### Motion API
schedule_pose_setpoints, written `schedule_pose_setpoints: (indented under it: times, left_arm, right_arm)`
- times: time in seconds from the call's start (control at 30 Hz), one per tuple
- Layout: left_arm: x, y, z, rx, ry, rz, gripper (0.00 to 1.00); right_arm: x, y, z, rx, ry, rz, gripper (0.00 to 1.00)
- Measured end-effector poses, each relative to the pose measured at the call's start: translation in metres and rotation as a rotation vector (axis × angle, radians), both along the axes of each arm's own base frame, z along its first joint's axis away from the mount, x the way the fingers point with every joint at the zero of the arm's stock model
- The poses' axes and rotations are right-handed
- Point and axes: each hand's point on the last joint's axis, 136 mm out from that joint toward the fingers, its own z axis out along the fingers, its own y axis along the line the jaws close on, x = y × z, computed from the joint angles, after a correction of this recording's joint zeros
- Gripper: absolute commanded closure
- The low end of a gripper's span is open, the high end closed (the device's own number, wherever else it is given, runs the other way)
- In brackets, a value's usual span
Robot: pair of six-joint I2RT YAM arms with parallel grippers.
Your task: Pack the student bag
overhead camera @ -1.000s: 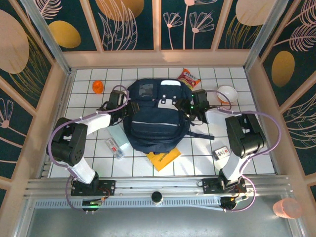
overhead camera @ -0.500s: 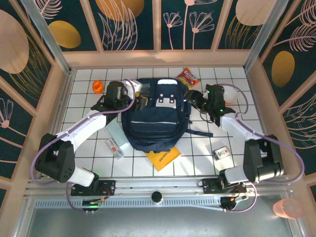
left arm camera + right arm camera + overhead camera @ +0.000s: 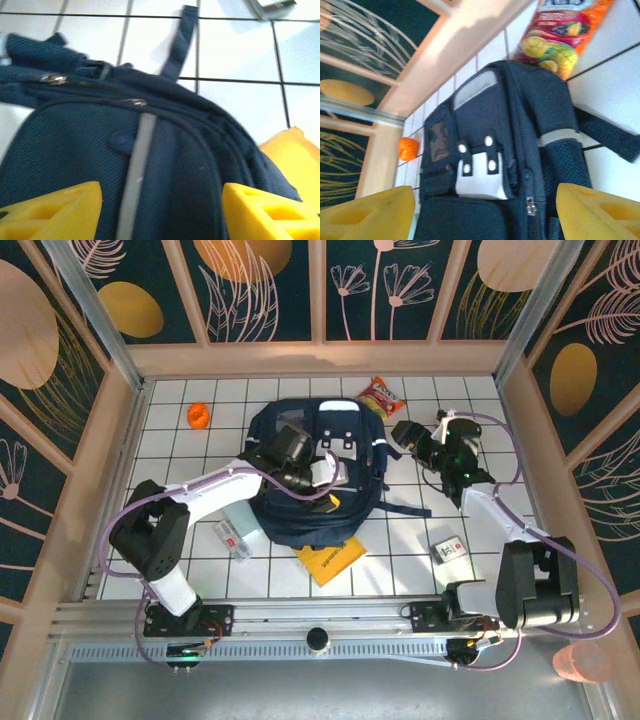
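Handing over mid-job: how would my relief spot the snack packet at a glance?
Find the navy student bag on the white tiled table. Just beyond its far right corner lies the snack packet. It is the only flat, red-and-orange printed wrapper.

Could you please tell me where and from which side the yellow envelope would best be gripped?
Probably take the yellow envelope by its exposed near corner, coming in low from the arms' side. It lies flat on the table, and its far part seems tucked under the student bag, so only the near edges are free to pinch.
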Motion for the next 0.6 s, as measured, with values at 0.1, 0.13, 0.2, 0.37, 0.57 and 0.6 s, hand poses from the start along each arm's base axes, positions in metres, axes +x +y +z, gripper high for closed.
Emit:
schedule_pose_setpoints:
  times: [0.1,0.13,0.2,0.37,0.57,0.6]
  left_arm:
    - [-0.013,-0.009,-0.002,0.014,-0.030,-0.056,0.31]
    - [-0.015,-0.012,-0.004,0.022,-0.043,-0.065,0.30]
    - [-0.015,-0.015,-0.009,0.042,-0.070,-0.063,0.30]
    - [-0.003,-0.013,-0.029,0.102,-0.127,0.016,0.29]
    - [0.015,-0.014,-0.031,0.110,-0.167,0.103,0.31]
    - [0.017,-0.014,-0.032,0.112,-0.169,0.113,0.31]
  right_arm:
    - [-0.012,0.002,0.006,0.012,-0.036,0.019,0.24]
    - [-0.016,0.002,0.007,0.014,-0.044,0.022,0.24]
    - [-0.023,0.001,0.005,0.016,-0.050,0.024,0.23]
    - [-0.035,-0.001,0.000,0.016,-0.062,0.021,0.23]
    - [-0.044,-0.002,0.001,0.012,-0.085,0.023,0.23]
    - [-0.046,-0.003,0.002,0.011,-0.091,0.020,0.23]
